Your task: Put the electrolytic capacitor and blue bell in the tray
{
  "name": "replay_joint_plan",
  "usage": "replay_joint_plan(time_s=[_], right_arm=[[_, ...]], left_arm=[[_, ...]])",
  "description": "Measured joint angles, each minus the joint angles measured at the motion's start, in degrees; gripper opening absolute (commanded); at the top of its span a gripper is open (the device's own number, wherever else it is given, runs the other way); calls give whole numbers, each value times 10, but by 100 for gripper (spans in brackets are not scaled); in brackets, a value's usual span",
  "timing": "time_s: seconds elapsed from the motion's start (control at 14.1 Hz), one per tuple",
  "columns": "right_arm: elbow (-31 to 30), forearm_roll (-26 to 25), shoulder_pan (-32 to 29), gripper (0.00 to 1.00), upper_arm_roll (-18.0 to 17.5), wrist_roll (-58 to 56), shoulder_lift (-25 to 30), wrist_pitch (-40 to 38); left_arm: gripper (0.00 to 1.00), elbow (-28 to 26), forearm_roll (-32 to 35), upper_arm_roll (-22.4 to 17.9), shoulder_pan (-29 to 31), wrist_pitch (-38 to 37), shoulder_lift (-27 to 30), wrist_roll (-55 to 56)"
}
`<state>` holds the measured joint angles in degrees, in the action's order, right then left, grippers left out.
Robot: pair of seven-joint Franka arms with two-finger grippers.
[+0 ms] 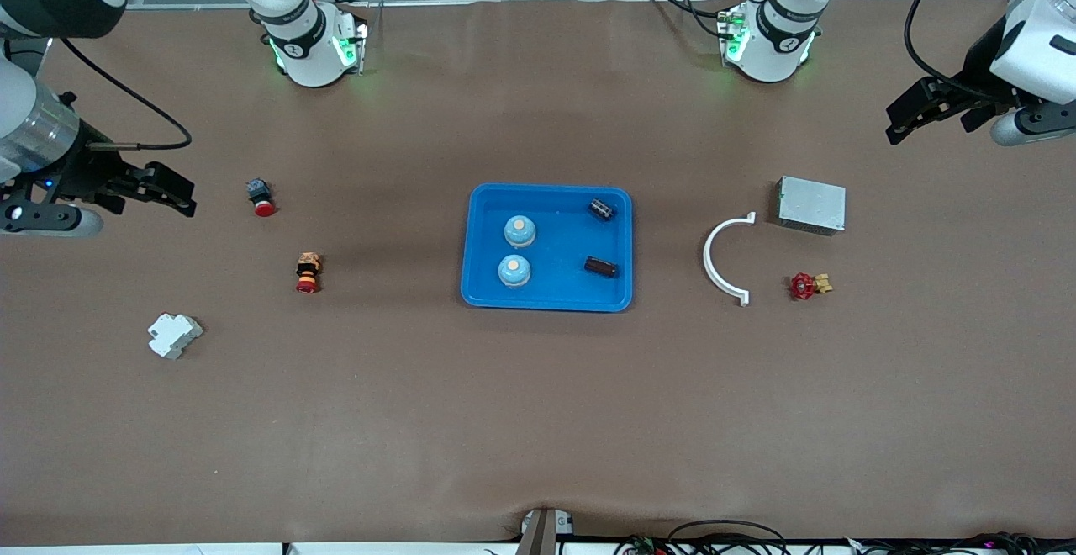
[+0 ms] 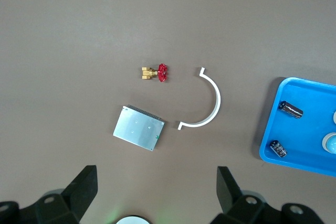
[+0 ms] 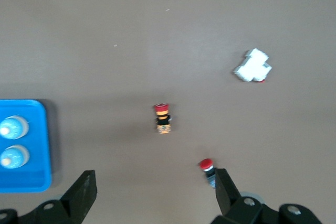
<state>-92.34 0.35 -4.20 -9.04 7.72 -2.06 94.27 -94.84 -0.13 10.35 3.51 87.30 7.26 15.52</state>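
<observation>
Front view first: I see the shallow bright blue plastic tray (image 1: 546,298) mid-table, well apart from both pincers, and it already holds two pale blue domed bells (image 1: 519,232) and two dark cylindrical electrolytic capacitors (image 1: 601,209). I judge the placing done. My left gripper (image 1: 904,122) hangs spread and empty above the table's left-arm end, near the grey metal box (image 1: 811,204). My right gripper (image 1: 172,193) is likewise spread and empty at the right-arm end; both arms are pulled back, I'd say, to leave the tray clear.

Left wrist view: under my spread fingers (image 2: 84,187) lie the box, a white plastic half-ring clamp (image 2: 210,103) and a small brass valve with a red handwheel (image 2: 155,72). Only the tray's end with the capacitors and a bit of each bell shows here.

Right wrist view: below this pincer sit two red-capped push-button switches (image 3: 163,118) and a white plastic block (image 3: 253,65). Only the bells show here, no capacitors.
</observation>
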Motion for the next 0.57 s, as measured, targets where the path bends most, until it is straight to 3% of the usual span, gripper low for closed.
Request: replay_joint_plan(time_s=[0.57], right_arm=[[-5,12,9,100,-8,0,7,2]], left_arm=[[100,13,0,0,0,0,0,-32]])
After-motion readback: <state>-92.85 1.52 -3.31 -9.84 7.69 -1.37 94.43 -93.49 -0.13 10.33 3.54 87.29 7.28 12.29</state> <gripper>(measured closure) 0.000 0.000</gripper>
